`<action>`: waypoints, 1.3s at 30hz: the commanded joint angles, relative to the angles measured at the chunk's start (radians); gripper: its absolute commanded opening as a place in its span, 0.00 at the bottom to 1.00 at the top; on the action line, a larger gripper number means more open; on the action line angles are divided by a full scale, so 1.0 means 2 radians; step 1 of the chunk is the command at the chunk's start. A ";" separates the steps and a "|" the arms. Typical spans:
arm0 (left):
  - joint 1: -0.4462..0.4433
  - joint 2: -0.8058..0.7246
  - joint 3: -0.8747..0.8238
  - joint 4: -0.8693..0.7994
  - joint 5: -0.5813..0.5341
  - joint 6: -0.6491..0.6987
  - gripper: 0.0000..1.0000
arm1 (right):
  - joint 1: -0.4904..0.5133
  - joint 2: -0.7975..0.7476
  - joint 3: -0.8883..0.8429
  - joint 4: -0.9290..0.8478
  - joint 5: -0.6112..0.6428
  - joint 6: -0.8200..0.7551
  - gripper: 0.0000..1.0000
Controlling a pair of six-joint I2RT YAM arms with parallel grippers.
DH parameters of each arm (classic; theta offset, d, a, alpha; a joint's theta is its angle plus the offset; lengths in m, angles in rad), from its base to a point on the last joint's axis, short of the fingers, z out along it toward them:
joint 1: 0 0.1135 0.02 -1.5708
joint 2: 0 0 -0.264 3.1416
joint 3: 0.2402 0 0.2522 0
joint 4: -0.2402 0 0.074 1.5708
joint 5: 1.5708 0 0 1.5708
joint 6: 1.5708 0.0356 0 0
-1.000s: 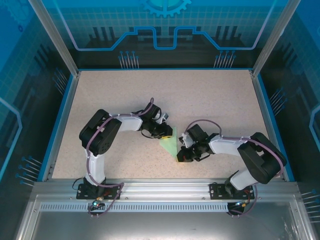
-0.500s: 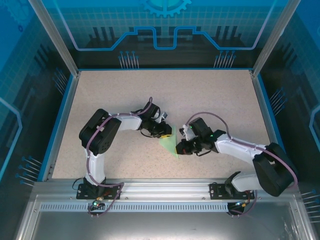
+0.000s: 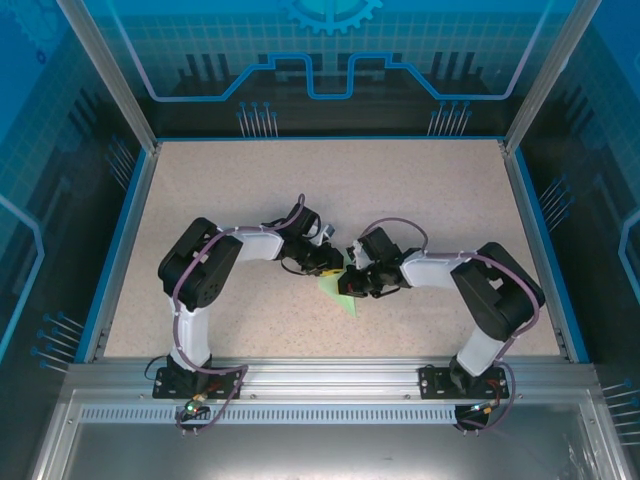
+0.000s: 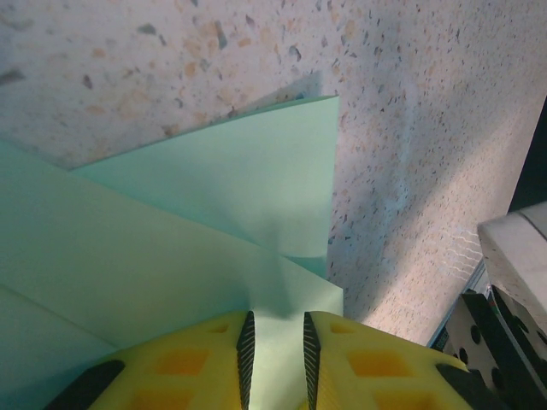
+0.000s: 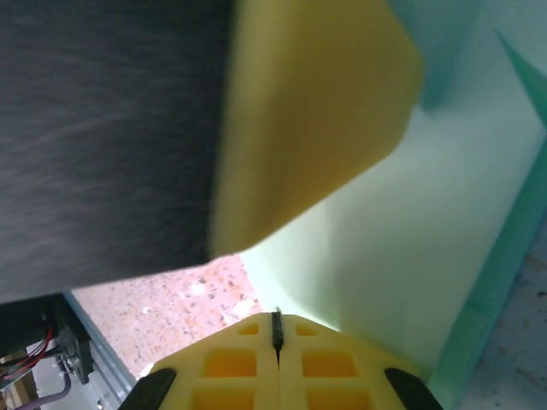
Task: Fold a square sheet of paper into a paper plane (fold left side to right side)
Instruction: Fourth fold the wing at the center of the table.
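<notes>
on the speckled beige tabletop [image 3: 430, 200], the white-and-black left arm [image 3: 250, 243] and white-and-black right arm [image 3: 440, 270] meet just toward 6 o'clock of centre. they close over a pale mint-green folded paper sheet [image 3: 344, 300] whose point aims at about 5 o'clock. within the last second the right gripper [image 3: 350, 284], its yellow fingers [image 5: 231, 363] pressed fully together, has slid from the sheet's 5 o'clock tip up toward 11 o'clock. it now sits on the paper, just beside the left gripper [image 3: 328, 262]. that left claw stands narrow at the sheet's 11 o'clock end, its jaws part open over the paper, gripping nothing. the sweep reads as a closed fingertip run along a fold to sharpen the crease. no slim dart is formed yet, so further folds look to remain.
</notes>
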 commanded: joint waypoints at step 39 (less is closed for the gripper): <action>0.030 -0.134 -0.029 0.005 -0.009 -0.010 0.55 | -0.017 -0.322 -0.084 -0.125 0.105 -0.102 0.54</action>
